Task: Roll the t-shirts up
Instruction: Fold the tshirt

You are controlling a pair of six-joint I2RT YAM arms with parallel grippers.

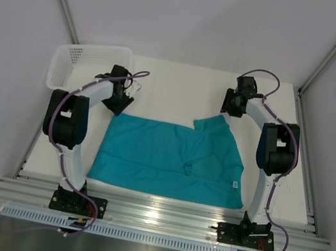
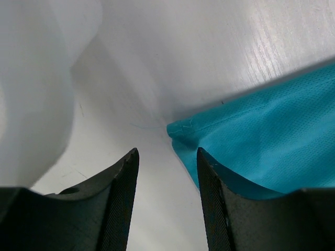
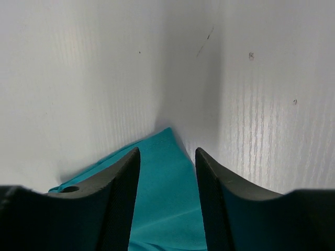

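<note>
My left end effector stands with its jaws apart and grips nothing. Its wrist view shows bare desk in the gap and a stitched corner of the teal t-shirt by one fingertip. My right end effector is likewise apart and unclamped, with a pointed tip of the shirt lying under the gap. Only the top view gives me the whole shirt, spread flat on the near half of the desk between both arms. It also shows a white label near the shirt's right edge and a white mesh basket at the far left corner.
</note>
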